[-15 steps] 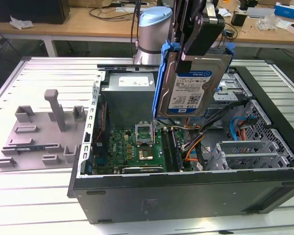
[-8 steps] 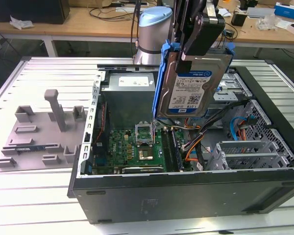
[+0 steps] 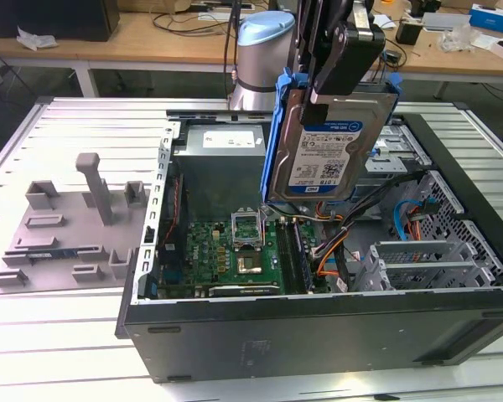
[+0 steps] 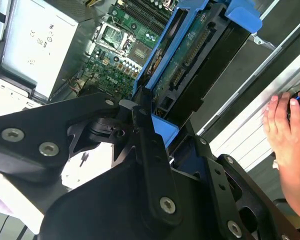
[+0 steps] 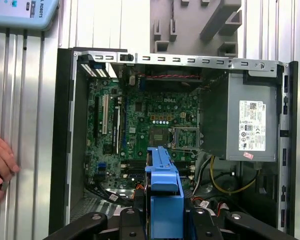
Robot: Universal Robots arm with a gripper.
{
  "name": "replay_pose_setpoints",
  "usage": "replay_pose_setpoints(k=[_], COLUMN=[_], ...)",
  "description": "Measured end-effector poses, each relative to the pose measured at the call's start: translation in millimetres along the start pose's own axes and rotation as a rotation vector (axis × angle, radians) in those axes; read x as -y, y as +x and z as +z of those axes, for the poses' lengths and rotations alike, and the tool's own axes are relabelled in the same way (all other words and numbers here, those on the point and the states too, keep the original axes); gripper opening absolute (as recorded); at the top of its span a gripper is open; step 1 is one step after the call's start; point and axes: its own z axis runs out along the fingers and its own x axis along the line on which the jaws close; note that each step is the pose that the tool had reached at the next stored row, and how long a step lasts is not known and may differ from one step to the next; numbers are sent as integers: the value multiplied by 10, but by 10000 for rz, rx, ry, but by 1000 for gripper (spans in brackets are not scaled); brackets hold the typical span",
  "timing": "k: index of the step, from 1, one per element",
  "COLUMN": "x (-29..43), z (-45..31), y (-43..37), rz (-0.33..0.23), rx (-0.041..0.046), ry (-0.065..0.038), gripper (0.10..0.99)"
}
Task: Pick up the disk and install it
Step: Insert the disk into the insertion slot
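Observation:
The disk, a silver-grey drive with a blue-and-white label in a blue carrier bracket, hangs upright in the air above the open computer case. My gripper is shut on its upper edge, black fingers clamping both faces. In the second wrist view the disk shows edge-on with its circuit-board side and connector visible. In the first wrist view the blue carrier sits over the motherboard, between the black fingers.
Inside the case lie the green motherboard, a grey power supply and metal drive bays with cables at the exterior view's right. A grey fixture stands left of the case. A person's hand rests beside the case.

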Motion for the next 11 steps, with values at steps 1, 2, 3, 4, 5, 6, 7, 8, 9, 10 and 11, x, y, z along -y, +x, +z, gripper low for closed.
replay_pose_setpoints(k=[1, 2, 3, 4, 5, 6, 7, 8, 9, 10, 11], x=[0, 1, -6, -23, -30, -32, -32, -34, -35, -35, -37], z=[0, 2, 0, 2, 2, 2, 1, 1, 1, -1, -5], y=[0, -2, -8, -8, -2, 16, 36, 76, 99, 123, 158], rz=[0, 0, 7, 7, 9, 13, 17, 20, 22, 24, 28], rx=[1, -23, -175, -306, -321, -321, -321, -320, -320, -321, -321], ry=[0, 2, 99, 584, 736, 736, 736, 737, 737, 736, 731], gripper=[369, 369, 369, 369, 369, 369, 369, 369, 369, 369, 369])
